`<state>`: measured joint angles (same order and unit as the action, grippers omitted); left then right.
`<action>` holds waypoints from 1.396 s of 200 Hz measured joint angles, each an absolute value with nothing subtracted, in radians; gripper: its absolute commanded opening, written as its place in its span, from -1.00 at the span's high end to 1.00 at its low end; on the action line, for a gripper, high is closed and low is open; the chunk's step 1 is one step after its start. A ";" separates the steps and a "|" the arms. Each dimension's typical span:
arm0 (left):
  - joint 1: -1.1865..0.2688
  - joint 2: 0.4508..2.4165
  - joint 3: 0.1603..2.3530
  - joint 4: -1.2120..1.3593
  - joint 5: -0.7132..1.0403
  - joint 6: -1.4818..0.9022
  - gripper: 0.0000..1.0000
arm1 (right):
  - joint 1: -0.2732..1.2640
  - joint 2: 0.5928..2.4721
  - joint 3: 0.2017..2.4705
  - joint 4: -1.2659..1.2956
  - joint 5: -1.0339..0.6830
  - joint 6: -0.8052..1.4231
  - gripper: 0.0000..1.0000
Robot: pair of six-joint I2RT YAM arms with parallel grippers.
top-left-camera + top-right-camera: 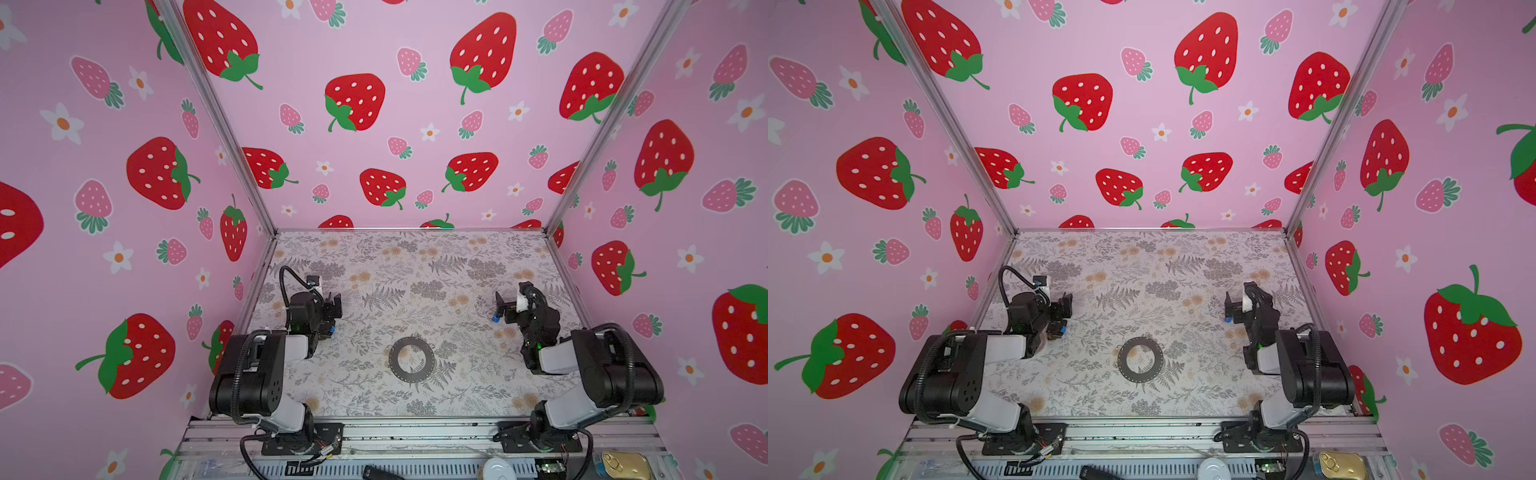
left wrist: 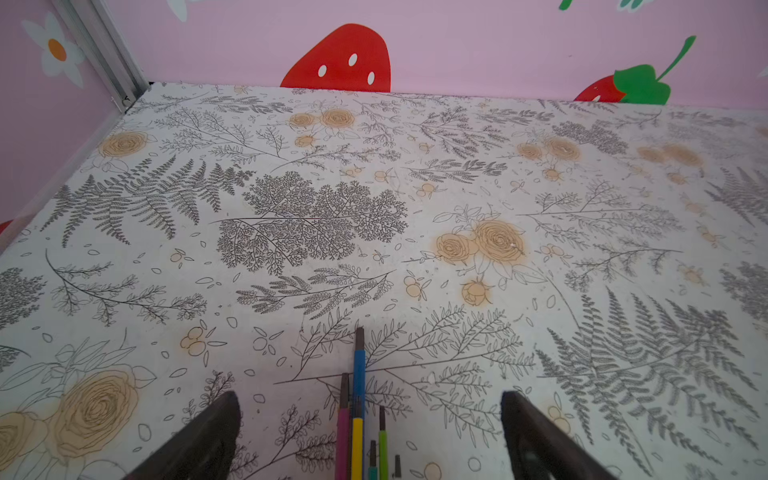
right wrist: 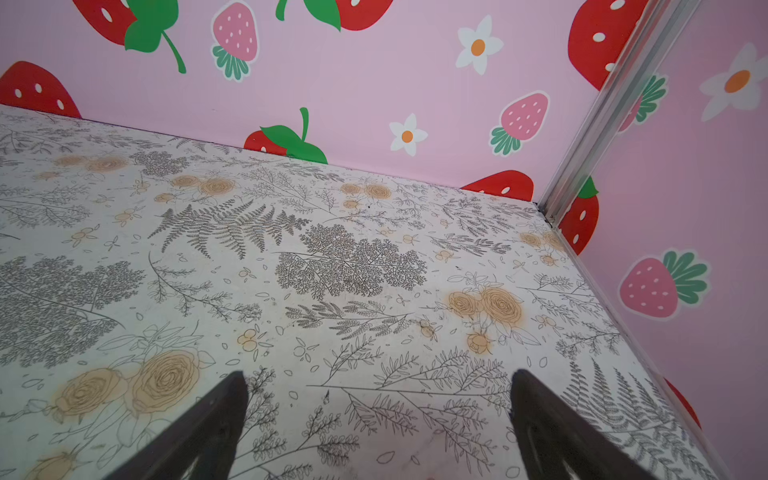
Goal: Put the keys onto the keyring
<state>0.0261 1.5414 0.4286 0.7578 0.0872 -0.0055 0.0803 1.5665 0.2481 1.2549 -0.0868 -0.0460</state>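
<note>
While both arms hover over the tabletop [image 1: 415, 257], I see the left claw [image 1: 332, 316] released, its jaws wide apart and nothing gripped between them. The right claw [image 1: 498, 309] is released too and grasps nothing. Both claws point toward the far wall. The keyring [image 1: 393, 359] lies flat on the tabletop between the two arms, closer to the arm bases than either claw and well apart from both. It shows in both top views. The keys I cannot make out in any view.
</note>
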 measured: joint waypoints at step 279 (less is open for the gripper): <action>0.026 1.509 0.459 0.658 0.084 -0.005 -0.98 | 0.084 1.524 0.222 1.252 -0.044 -0.024 -0.62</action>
